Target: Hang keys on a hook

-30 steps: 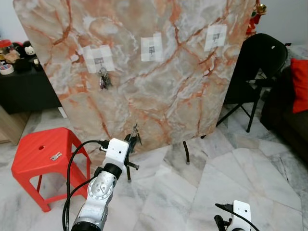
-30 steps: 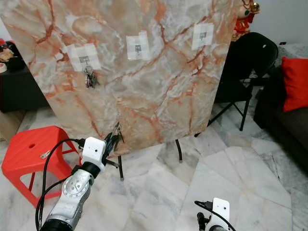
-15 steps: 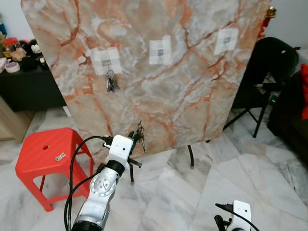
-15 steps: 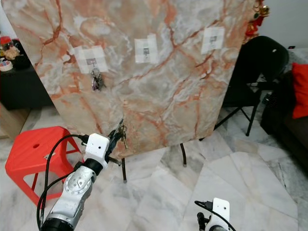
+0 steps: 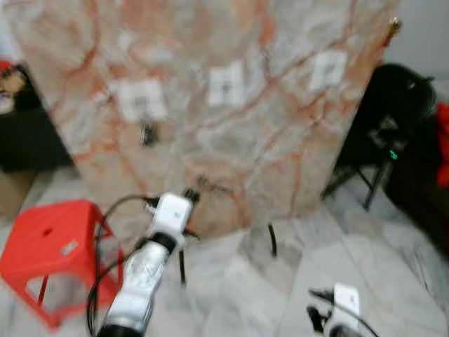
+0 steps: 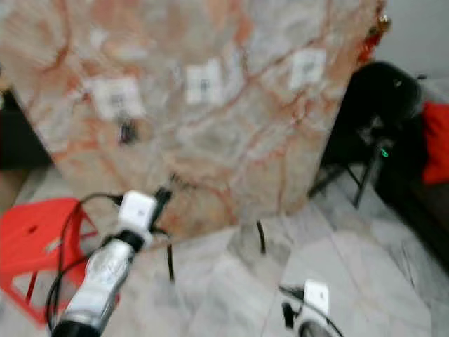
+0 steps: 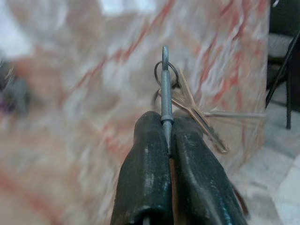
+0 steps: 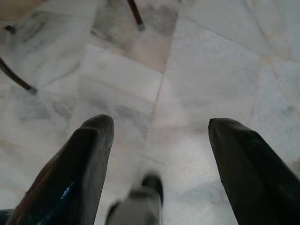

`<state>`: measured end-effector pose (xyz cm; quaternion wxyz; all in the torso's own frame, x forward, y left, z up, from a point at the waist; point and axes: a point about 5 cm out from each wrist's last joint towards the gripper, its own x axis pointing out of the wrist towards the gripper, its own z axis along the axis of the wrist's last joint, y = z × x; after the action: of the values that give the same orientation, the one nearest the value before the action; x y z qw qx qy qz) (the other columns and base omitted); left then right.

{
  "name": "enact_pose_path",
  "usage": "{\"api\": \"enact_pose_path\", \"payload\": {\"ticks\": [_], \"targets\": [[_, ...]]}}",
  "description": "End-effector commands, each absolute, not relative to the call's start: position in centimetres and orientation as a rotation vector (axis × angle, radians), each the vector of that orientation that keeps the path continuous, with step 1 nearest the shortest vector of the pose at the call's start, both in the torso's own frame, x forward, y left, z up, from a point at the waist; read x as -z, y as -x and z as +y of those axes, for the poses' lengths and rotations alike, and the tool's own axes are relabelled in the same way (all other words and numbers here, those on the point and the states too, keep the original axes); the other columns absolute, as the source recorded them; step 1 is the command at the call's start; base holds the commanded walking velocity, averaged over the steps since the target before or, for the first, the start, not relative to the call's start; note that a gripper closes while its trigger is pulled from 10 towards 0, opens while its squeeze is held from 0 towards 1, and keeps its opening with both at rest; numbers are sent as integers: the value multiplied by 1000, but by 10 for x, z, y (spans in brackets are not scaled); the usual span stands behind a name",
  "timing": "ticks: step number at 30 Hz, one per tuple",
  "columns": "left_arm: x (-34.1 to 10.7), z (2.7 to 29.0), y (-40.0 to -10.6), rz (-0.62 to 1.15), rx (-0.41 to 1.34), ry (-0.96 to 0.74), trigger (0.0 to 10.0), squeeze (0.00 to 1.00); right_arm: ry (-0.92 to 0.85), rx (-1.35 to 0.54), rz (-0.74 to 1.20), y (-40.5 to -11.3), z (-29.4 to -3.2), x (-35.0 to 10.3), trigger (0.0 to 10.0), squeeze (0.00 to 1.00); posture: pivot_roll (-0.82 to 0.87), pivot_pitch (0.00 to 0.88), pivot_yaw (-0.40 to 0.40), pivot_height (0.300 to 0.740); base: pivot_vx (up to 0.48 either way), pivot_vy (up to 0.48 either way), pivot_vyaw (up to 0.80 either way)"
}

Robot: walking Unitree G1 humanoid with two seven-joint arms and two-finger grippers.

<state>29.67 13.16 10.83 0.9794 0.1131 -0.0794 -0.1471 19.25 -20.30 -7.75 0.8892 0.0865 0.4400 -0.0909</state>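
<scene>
My left gripper (image 7: 165,136) is shut on a ring of brass-coloured keys (image 7: 190,107), held up in front of the marble-patterned board (image 5: 280,140). In the blurred eye views the left gripper (image 5: 190,196) sits low before the board, below the hooks. Three taped white patches with hooks line the board: left hook (image 5: 141,99), middle hook (image 5: 226,84), right hook (image 5: 327,69). Another dark key bunch (image 5: 148,133) hangs from the left hook. My right gripper (image 8: 159,140) is open over the floor tiles, hanging low at the right (image 5: 344,303).
A red plastic stool (image 5: 38,242) stands at the lower left with a small item on top. A black folding chair (image 5: 393,119) and a red cushion (image 5: 443,144) are at the right. Thin dark legs (image 5: 271,239) hold the board above the marble floor.
The whole picture has shifted and blurred, so the camera is moving. My left gripper still holds the keys low before the board. The right arm has moved.
</scene>
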Motion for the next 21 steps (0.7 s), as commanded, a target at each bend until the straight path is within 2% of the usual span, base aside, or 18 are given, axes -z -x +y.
{"api": "enact_pose_path", "payload": {"ticks": [1, 21], "targets": [[-112, 121, -297, -174, 326, -225, 10000, 0, -166, 209, 929, -187, -212, 79, 10000, 0, 16, 0, -26, 732, 262, 0, 0], [-117, 125, -300, -188, 301, -212, 10000, 0, -166, 203, 925, -187, -211, 79, 10000, 0, 17, 0, -26, 732, 263, 0, 0]]}}
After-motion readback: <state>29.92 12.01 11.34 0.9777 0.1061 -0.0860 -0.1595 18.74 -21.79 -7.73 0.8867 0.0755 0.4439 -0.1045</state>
